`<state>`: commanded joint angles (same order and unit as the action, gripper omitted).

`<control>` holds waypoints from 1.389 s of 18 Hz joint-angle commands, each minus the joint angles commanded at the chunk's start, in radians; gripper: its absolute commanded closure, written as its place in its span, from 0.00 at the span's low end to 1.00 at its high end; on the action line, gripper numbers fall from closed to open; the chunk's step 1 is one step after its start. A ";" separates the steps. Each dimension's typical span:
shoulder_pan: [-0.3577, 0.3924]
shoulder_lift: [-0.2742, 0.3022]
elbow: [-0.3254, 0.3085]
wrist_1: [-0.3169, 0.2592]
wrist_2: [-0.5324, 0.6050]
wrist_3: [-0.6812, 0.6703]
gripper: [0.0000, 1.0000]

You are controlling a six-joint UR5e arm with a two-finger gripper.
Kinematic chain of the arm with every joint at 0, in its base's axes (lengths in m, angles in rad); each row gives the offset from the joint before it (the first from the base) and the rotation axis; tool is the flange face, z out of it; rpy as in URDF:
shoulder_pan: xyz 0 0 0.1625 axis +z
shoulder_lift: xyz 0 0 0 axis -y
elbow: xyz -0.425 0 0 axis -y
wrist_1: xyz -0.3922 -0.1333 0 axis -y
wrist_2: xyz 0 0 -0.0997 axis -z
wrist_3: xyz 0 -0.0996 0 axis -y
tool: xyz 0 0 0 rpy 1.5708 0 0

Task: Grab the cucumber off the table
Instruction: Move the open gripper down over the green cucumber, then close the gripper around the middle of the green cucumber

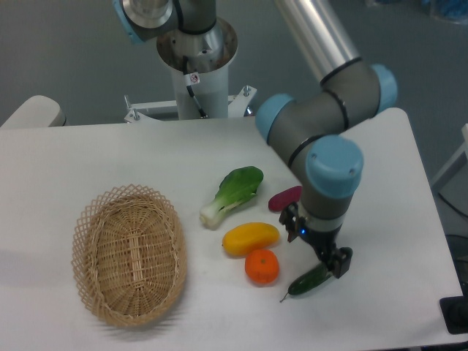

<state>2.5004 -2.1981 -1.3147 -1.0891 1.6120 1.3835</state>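
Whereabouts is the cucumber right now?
The cucumber lies on the white table near its front right edge, just right of the orange, partly hidden under the gripper.

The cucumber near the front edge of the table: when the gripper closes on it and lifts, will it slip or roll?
The cucumber looks glossy and smooth, so it may slip between the fingers. Its round, slim body lies flat on the table, so a sideways push would likely roll it. It looks stiff. The gripper covers its upper end, so the lift may tilt it.
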 joint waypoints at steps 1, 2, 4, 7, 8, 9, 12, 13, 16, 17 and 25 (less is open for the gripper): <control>0.005 -0.011 0.002 0.003 0.029 0.006 0.00; 0.009 -0.023 0.009 0.006 0.052 0.017 0.00; 0.009 -0.054 0.034 0.015 0.088 0.028 0.00; 0.014 -0.081 0.040 0.050 0.092 0.017 0.00; 0.020 -0.087 0.043 0.060 0.091 0.018 0.00; 0.028 -0.091 0.041 0.061 0.086 0.023 0.00; 0.026 -0.111 0.037 0.074 0.089 0.022 0.00; 0.026 -0.111 0.029 0.084 0.092 0.026 0.00; 0.026 -0.111 -0.003 0.109 0.094 0.029 0.00; 0.026 -0.111 -0.014 0.113 0.094 0.028 0.00; 0.025 -0.112 -0.031 0.123 0.095 0.020 0.00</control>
<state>2.5249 -2.3102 -1.3453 -0.9664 1.7073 1.4036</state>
